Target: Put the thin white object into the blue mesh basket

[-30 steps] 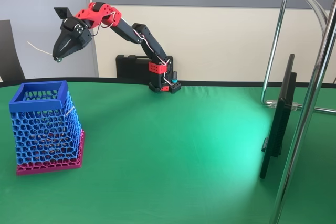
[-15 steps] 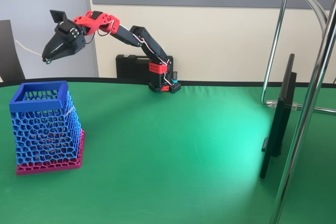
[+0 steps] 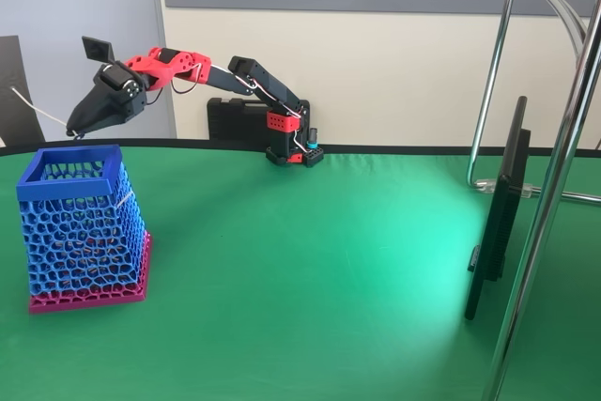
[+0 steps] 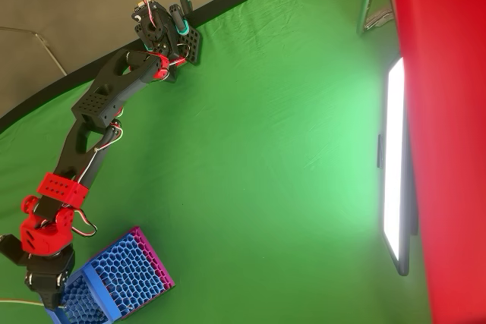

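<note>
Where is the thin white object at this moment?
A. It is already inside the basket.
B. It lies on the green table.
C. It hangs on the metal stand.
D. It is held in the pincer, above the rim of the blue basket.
D: the pincer grips the thin white object, which sticks out in the air just above the blue mesh basket.

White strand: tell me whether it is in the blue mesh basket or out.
Out. The white strand sticks out from the shut gripper, held in the air just above the blue mesh basket rim.
</note>
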{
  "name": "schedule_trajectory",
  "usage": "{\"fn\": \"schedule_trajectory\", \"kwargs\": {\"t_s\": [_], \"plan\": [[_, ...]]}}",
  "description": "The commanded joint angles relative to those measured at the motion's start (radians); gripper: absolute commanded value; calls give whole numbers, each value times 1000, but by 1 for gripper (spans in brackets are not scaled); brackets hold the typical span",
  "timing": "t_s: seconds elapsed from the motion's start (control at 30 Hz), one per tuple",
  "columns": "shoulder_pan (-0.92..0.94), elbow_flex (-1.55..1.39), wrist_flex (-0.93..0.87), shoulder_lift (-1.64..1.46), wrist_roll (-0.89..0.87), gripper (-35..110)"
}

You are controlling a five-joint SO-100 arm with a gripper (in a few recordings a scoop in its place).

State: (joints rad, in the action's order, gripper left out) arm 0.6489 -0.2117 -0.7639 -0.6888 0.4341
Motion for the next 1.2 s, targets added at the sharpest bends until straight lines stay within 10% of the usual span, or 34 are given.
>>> {"fn": "schedule_trajectory", "kwargs": {"t_s": [0.0,0.7,1.17], "plan": [[2,32,43,-5,21,13],[20,6,69,-21,272,27],[6,-181,8,-273,189,5]]}}
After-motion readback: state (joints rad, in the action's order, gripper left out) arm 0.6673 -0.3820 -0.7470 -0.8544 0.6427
